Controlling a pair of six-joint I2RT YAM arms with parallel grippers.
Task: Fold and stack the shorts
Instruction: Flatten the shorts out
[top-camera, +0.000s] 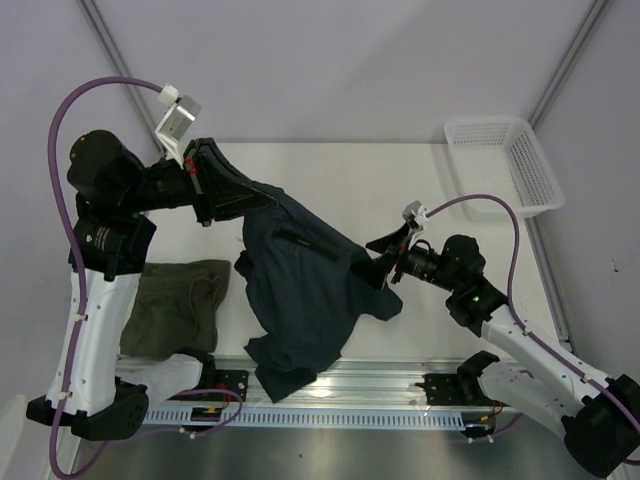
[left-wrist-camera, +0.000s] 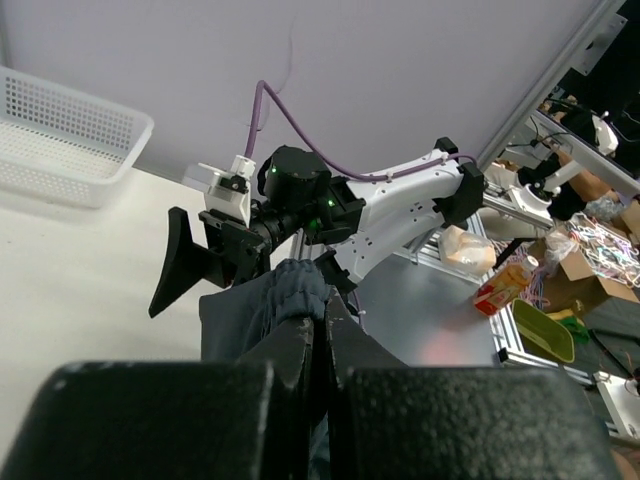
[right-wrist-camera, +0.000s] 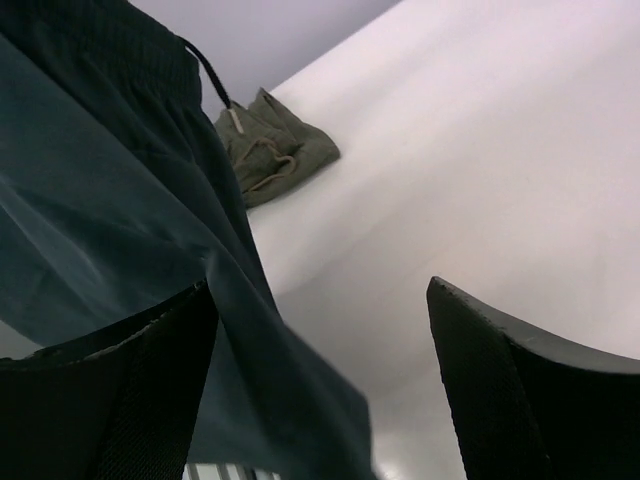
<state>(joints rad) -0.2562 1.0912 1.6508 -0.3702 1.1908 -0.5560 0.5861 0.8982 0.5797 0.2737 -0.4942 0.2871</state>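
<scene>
From above, the left jaws pinch the waistband of the navy shorts (top-camera: 300, 285), which hang from them down to the surface (top-camera: 400, 180). The right jaws stand spread at the cloth's opposite edge, and the olive shorts (top-camera: 180, 305) lie folded well apart from both. In the left wrist view the gathered waistband (left-wrist-camera: 290, 295) sits clamped at the closed tips, and in the right wrist view navy cloth hangs inside the gap against one spread finger (right-wrist-camera: 120, 400), with the olive shorts beyond the tips.
</scene>
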